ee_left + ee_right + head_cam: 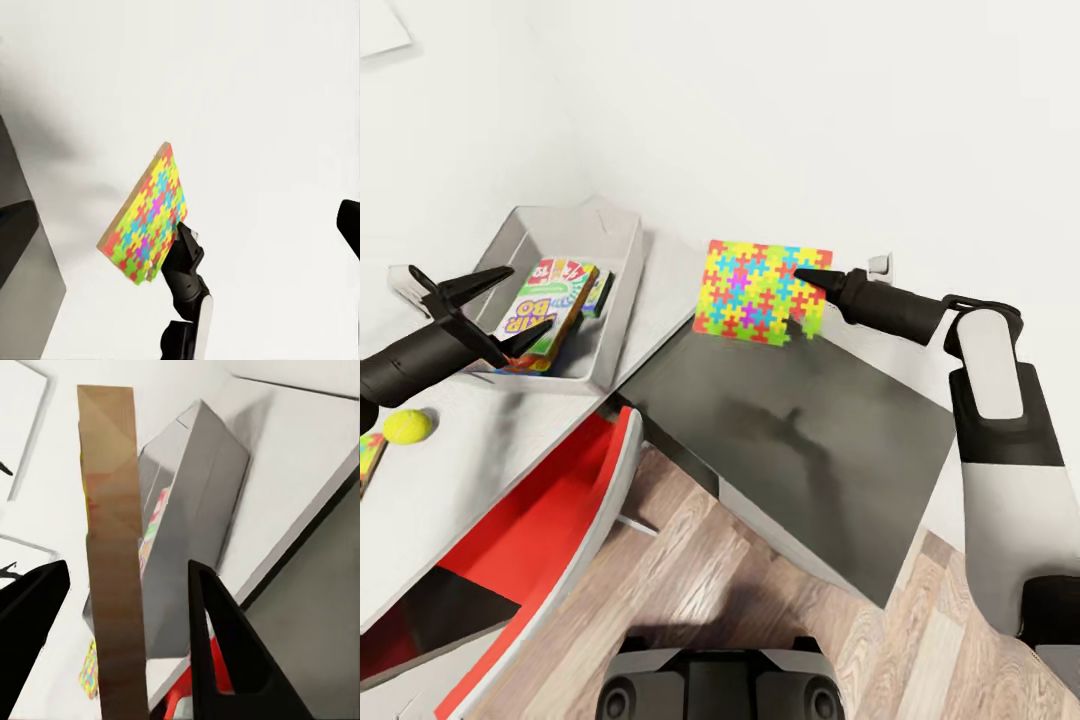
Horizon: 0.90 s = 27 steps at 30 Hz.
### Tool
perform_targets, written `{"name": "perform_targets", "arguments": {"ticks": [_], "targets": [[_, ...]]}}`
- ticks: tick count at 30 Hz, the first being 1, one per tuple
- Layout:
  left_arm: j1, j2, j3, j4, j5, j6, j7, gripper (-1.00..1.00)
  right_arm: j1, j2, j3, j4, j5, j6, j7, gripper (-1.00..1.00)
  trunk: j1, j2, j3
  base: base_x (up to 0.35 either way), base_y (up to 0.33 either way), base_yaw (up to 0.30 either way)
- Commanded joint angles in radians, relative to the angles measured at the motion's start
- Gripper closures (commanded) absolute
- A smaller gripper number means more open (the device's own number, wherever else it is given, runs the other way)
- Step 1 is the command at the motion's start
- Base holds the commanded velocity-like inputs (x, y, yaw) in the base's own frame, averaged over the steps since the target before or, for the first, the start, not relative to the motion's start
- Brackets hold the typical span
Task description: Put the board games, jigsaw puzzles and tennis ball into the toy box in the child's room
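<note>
Puzzle (pixel 762 290) is hanging in the air right of the toy box (pixel 622 248), right end effector (pixel 801 300) pinching its edge; I'd be swinging it level over the tray before releasing.

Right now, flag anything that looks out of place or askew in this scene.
The jigsaw puzzle is off the table, held upright in the air by the right gripper over the dark section. The toy box holds board games, one leaning, and the tennis ball lies outside it.
</note>
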Motion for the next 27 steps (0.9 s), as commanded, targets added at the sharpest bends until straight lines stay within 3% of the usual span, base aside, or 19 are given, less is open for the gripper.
{"name": "perform_targets", "arguments": {"ticks": [1,18,27], "targets": [[0.001,0.0,0.003,0.0,0.011,0.003,0.008,-1.0,-0.013,0.001,-0.001,0.003,0.0,0.004,-0.005,1.0,0.001,-0.001,0.0,0.0,0.0,0.192],[0.009,0.003,0.016,0.0,0.011,0.002,-0.071,-1.0,-0.172,0.002,0.002,0.038,-0.329,0.004,-0.339,1.0,0.001,-0.001,0.023,0.0,0.0,0.198],[0.02,0.004,0.018,0.0,0.009,0.0,-0.073,-1.0,-0.222,0.016,0.002,0.079,-0.387,0.004,-0.498,1.0,0.001,-0.001,0.033,0.0,0.0,0.221]]}}
